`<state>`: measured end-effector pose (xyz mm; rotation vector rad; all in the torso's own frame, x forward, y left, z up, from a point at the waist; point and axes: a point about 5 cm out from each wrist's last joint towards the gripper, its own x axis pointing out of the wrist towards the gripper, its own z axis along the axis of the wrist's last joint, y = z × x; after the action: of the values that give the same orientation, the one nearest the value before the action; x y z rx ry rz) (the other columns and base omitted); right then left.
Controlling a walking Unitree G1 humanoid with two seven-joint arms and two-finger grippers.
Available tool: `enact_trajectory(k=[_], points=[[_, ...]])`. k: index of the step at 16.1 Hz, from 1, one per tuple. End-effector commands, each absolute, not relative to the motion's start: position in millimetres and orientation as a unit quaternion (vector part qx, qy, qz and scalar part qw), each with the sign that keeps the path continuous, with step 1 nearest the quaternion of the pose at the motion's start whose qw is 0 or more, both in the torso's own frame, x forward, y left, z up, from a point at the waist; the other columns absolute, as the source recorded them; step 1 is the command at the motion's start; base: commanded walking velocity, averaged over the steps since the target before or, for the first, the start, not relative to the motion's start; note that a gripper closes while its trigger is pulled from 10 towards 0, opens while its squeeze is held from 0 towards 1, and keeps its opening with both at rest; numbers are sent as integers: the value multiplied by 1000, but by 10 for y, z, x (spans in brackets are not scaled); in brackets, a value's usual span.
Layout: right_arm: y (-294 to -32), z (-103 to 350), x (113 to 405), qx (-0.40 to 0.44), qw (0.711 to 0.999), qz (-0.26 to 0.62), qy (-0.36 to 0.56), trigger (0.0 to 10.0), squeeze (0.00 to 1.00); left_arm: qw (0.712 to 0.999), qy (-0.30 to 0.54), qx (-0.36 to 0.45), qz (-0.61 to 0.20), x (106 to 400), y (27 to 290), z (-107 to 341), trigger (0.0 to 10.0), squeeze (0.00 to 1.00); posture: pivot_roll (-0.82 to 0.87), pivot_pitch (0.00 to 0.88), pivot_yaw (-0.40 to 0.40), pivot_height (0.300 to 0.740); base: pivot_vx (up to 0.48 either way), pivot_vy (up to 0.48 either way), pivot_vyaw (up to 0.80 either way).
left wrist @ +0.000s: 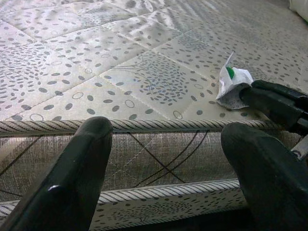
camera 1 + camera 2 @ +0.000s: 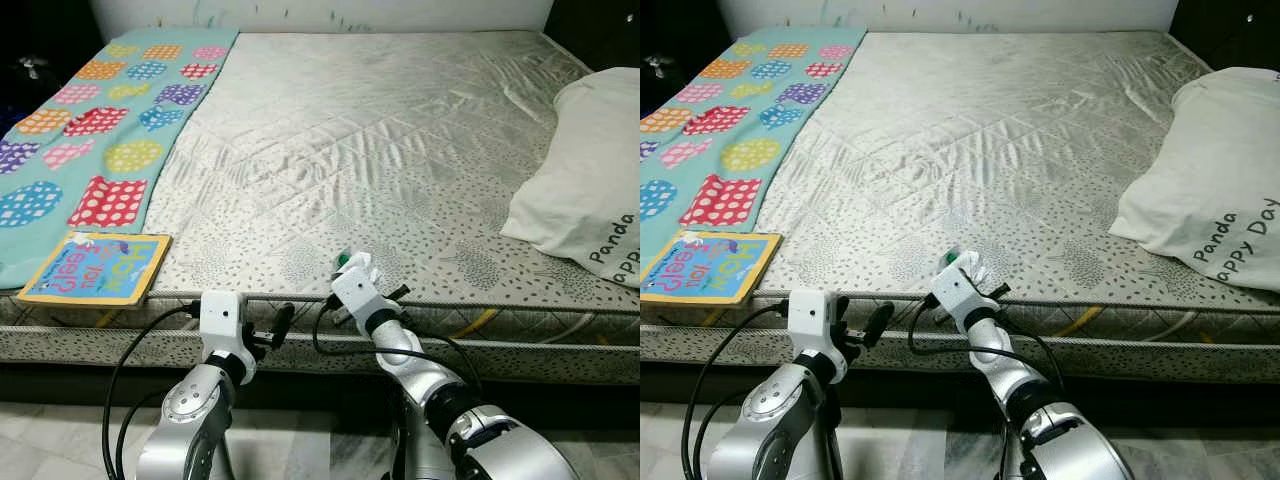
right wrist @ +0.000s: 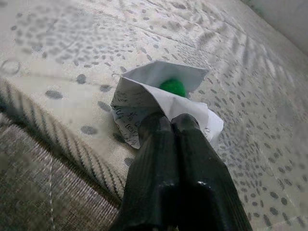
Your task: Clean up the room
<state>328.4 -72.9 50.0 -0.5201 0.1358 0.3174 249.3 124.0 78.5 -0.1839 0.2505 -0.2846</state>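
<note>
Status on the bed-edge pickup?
Right gripper shut on crumpled wrapper at the mattress front edge. Left gripper open, idle beside it. Book waits on the patterned blanket. Nothing blocking.

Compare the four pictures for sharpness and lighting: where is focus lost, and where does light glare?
Eye views: sharp, evenly lit, sheen on the mattress creases. Left wrist view: the left gripper fingers loom dark and soft. Right wrist view: the right gripper pinches the crumpled paper; far mattress blurs.

A patterned mattress (image 2: 380, 150) bears a polka-dot blanket (image 2: 90, 140) and a white pillow (image 2: 590, 180)
</note>
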Motion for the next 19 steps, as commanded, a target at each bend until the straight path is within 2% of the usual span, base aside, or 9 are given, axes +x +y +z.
enact_trajectory(k=[1,4,6,10,11,12,16,19], points=[[-748,558,3340,-230,960,143,72,0,0,978,124,-88,-146,2498,1229,791,10000,0,-7,0,0,470,0,0,0],[-812,646,3416,-124,981,117,90,0,0,980,118,-89,-136,2507,1246,806,10000,0,-9,0,1,470,0,0,0],[-884,690,3454,-82,987,104,94,0,0,982,111,-87,-122,2525,1277,820,10000,0,-13,0,0,470,0,0,0],[-1072,876,3441,30,992,107,57,0,0,993,87,-68,-47,2578,1448,866,10000,0,-26,0,0,470,0,0,0],[-1142,910,3348,48,992,108,37,8863,0,995,80,-61,-20,2583,1529,881,10000,0,-28,0,4,470,0,0,0],[-1178,899,3304,54,993,103,38,10000,0,995,79,-64,-15,2579,1552,885,10000,0,-31,0,5,470,0,0,0],[-1338,890,3114,84,993,64,52,10000,0,994,81,-71,-35,2565,1491,860,10000,0,-45,0,10,470,0,0,0],[-1365,1014,3132,74,995,54,41,10000,0,993,80,-78,-48,2590,1424,866,10000,0,-53,0,18,470,0,0,0]])
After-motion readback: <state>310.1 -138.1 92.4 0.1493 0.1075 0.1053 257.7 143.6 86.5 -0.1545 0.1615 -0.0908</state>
